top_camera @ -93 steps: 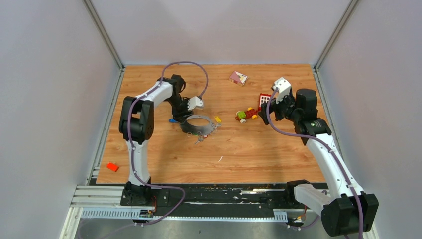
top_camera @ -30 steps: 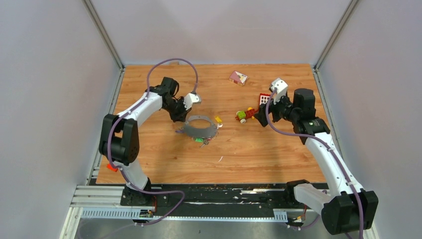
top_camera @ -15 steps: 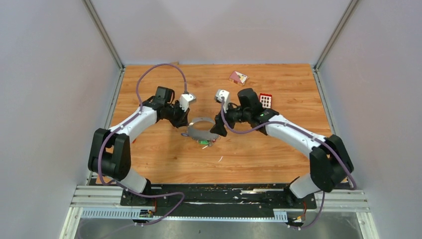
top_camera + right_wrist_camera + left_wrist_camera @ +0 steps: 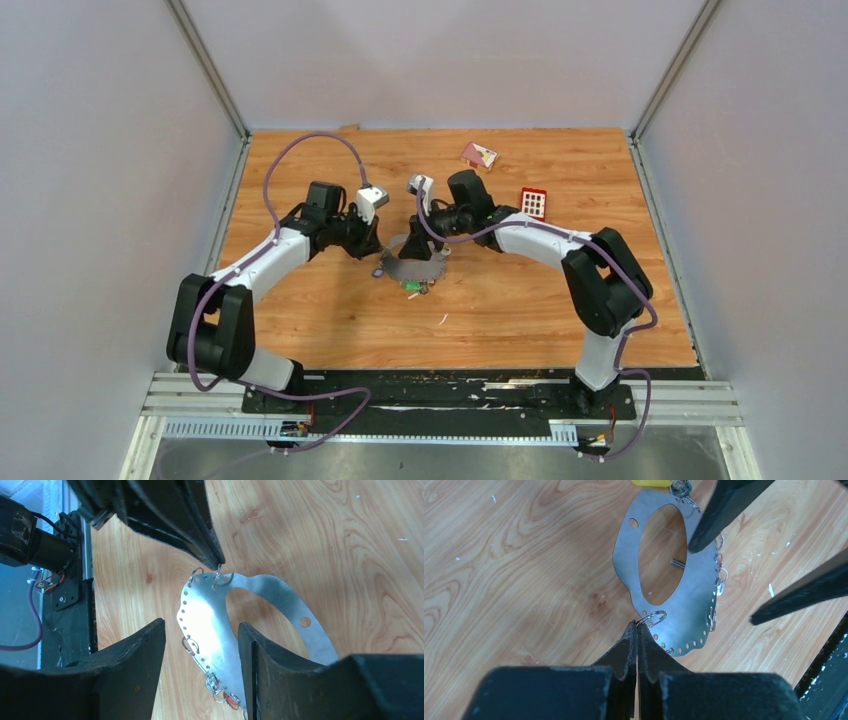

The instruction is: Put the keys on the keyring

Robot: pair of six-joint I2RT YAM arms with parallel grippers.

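The keyring (image 4: 404, 268), a flat grey metal loop with small holes along its rim, lies mid-table. My left gripper (image 4: 638, 626) is shut on a small wire ring (image 4: 653, 617) hooked into the keyring's (image 4: 694, 605) edge. My right gripper (image 4: 200, 626) is open, its fingers (image 4: 724, 510) standing either side of the keyring's (image 4: 280, 600) rim. The keys (image 4: 212, 682) hang as a silvery cluster on that rim, with a red-orange tag (image 4: 228, 698) beside them. A yellow tag (image 4: 651, 482) shows at the keyring's far end. In the top view both grippers, left (image 4: 380, 252) and right (image 4: 424, 246), meet over the loop.
A red block with a white grid (image 4: 533, 203) lies behind the right arm. A pink box (image 4: 479, 155) sits near the back wall. A small white scrap (image 4: 442, 320) lies toward the front. The enclosure's walls close in three sides.
The right arm has swung left from the red block's side to the keyring, and its jaws have narrowed. The left gripper closed at the loop's left edge and its arm rose.
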